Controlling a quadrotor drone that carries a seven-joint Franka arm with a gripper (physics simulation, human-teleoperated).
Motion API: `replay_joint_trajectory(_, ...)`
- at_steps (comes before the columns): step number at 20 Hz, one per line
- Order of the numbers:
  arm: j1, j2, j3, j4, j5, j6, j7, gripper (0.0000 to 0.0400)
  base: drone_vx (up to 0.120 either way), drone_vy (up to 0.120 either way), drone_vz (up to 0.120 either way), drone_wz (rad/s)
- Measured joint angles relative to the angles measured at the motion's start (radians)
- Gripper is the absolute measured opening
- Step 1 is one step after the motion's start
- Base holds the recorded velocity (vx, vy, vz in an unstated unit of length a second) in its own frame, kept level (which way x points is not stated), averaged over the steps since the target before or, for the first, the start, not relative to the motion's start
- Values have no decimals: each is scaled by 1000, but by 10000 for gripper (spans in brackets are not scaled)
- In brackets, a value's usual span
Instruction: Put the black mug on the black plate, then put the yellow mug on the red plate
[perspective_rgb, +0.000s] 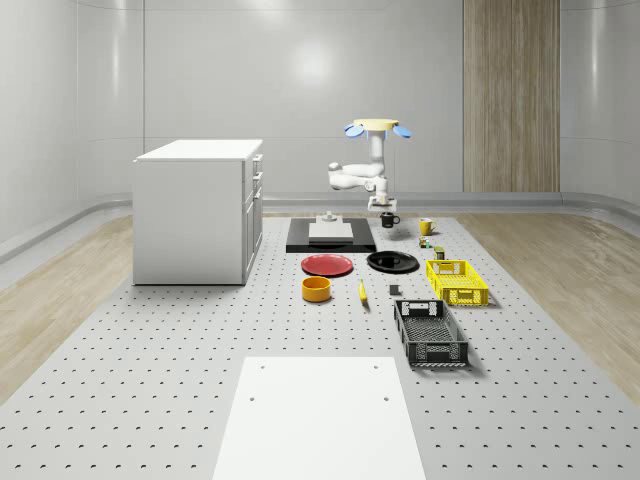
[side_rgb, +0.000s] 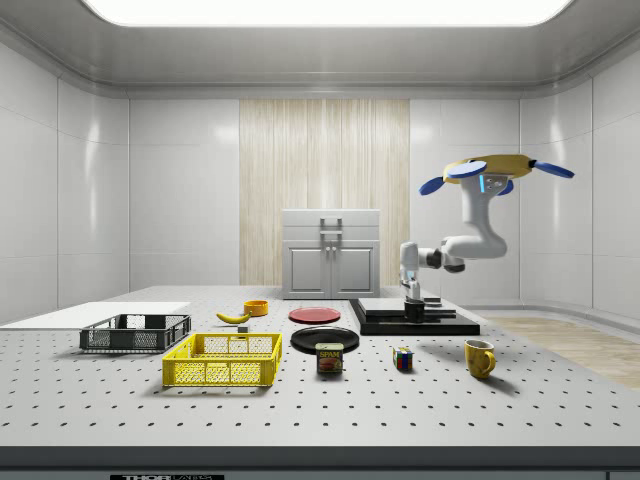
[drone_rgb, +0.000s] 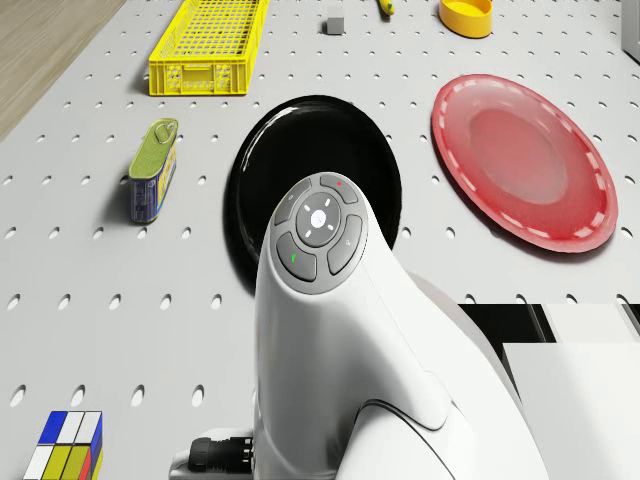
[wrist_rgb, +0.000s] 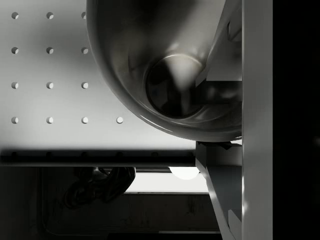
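The drone is hovering over the table's far end, its two-finger gripper (perspective_rgb: 386, 207) pinching the glossy black mug (perspective_rgb: 389, 219) by its wall (lifted, I judge); the round black plate (perspective_rgb: 392, 262) is lying nearer, below it.

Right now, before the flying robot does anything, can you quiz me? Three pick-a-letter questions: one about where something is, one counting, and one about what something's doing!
1. Where is the yellow mug?
A. on a plate
B. on the bare table
C. in a basket

2. How many plates are there?
A. one
B. two
C. four

3. What is the drone doing?
A. hovering above the table
B. resting on the table
C. lying on the floor

Answers:
1 B: it stands on the table, apart from both plates.
2 B: there are just the red plate and the black plate.
3 A: the side view shows open air between it and the table.
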Motion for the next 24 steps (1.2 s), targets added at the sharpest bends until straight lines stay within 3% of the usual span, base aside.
replay_joint_trajectory(24,-9,-41,6,2,17,38,8,100,120,-10,7,0)
